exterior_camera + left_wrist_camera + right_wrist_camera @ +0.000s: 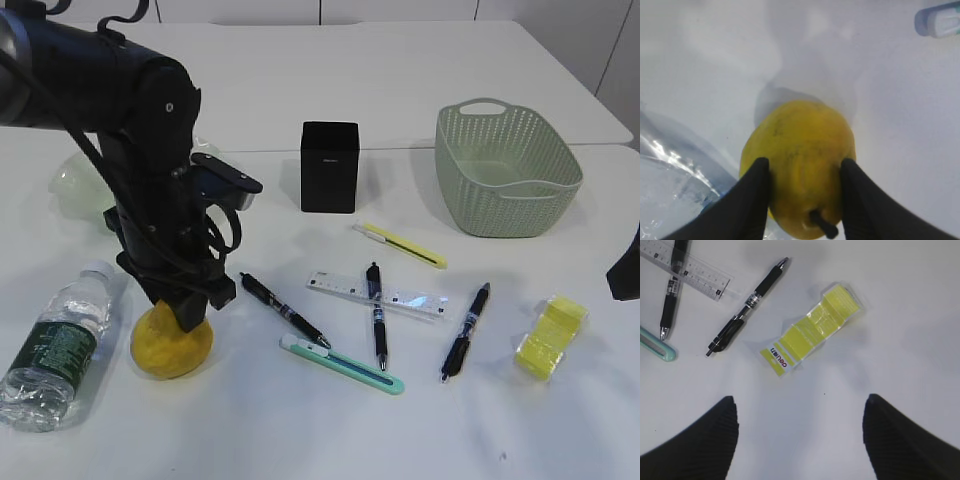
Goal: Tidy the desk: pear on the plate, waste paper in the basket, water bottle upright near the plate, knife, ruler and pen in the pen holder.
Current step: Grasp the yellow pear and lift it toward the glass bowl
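While the pear (799, 165) lies on the tabletop (420, 420), the left hand (799, 200) clamps its two fingers (752, 195) against its sides near the stem. It looks firm, rounded, fairly heavy and liable to roll, so a grip across its widest part seems safest.

White table (420, 80) carries pear (170, 345), water bottle (55, 345), pens (378, 315), ruler (410, 297), basket (505, 170), pen holder (329, 166).

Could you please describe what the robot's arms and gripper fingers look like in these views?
The left arm is matte black with rounded joint housings, visible screws and black cables looping along its wrist. The left gripper has smooth black fingers that taper. The right gripper has broad black fingers with finely ribbed surfaces. No markings are visible.
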